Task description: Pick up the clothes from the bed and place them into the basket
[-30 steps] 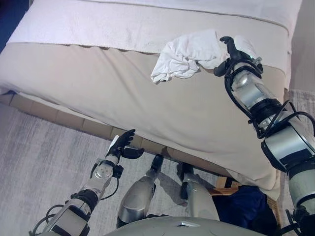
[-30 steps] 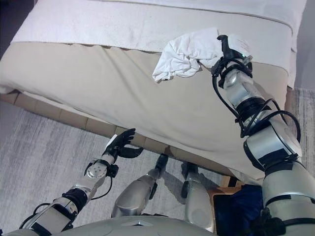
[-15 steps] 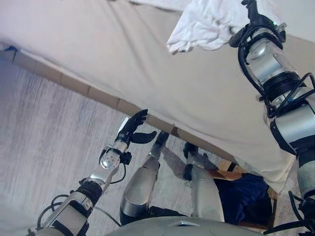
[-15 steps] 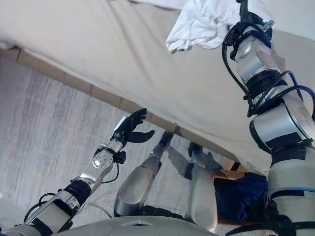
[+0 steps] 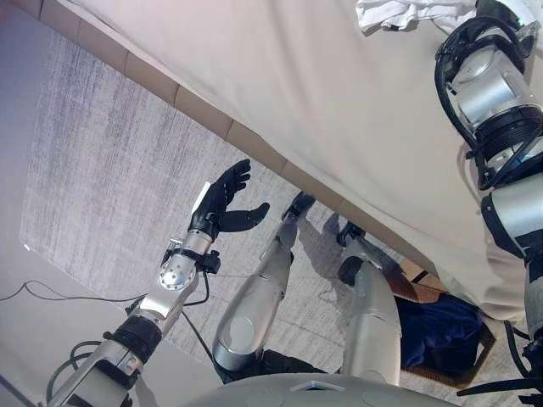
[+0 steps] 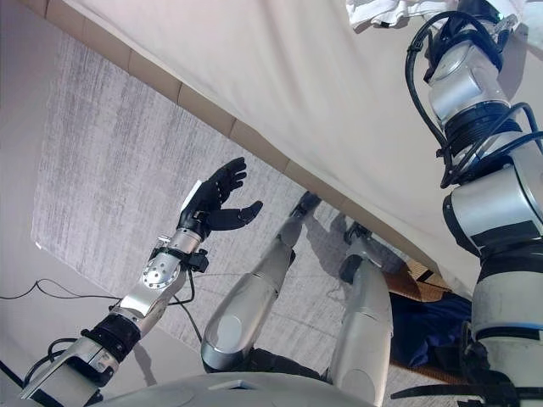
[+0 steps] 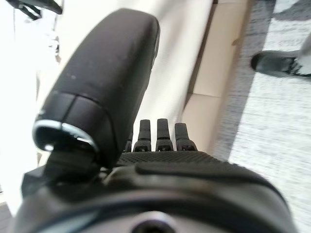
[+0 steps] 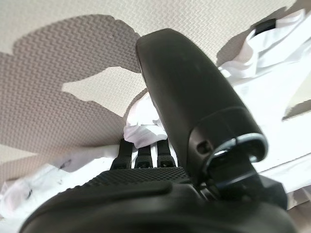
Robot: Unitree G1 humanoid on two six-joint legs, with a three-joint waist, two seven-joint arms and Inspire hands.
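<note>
While right arm reaches far across beige bed [image 5: 339, 93], right hand [image 8: 160, 160] sits at white clothes [image 8: 272, 73] near bed's far side; fingers sunk into crumpled cloth, grip cannot tell. Clothes [image 5: 407, 12] bunched on bedcover, only edge showing from head views. Left hand [image 5: 222, 202] hangs over grey rug [image 5: 102, 153] just off bed edge, fingers straight and spread, holding nothing. Basket [image 5: 437, 335] with dark blue cloth sits on floor by right side

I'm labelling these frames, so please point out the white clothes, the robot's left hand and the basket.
white clothes [image 5: 407, 12]: left eye view, on the crumpled folds.
left hand [image 5: 219, 203]: left eye view, on the palm.
basket [image 5: 417, 278]: left eye view, on its visible wooden rim.
</note>
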